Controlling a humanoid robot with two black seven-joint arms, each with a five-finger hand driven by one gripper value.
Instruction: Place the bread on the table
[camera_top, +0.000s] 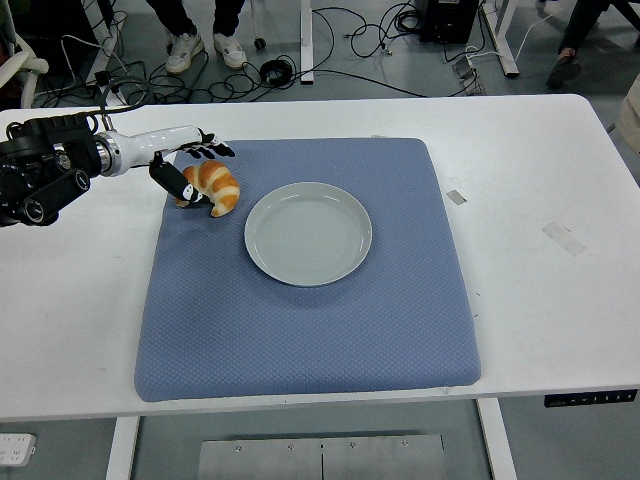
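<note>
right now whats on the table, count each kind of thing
croissant: 1
plate: 1
blue mat: 1
tape pieces: 2
robot left hand: 1
total: 6
</note>
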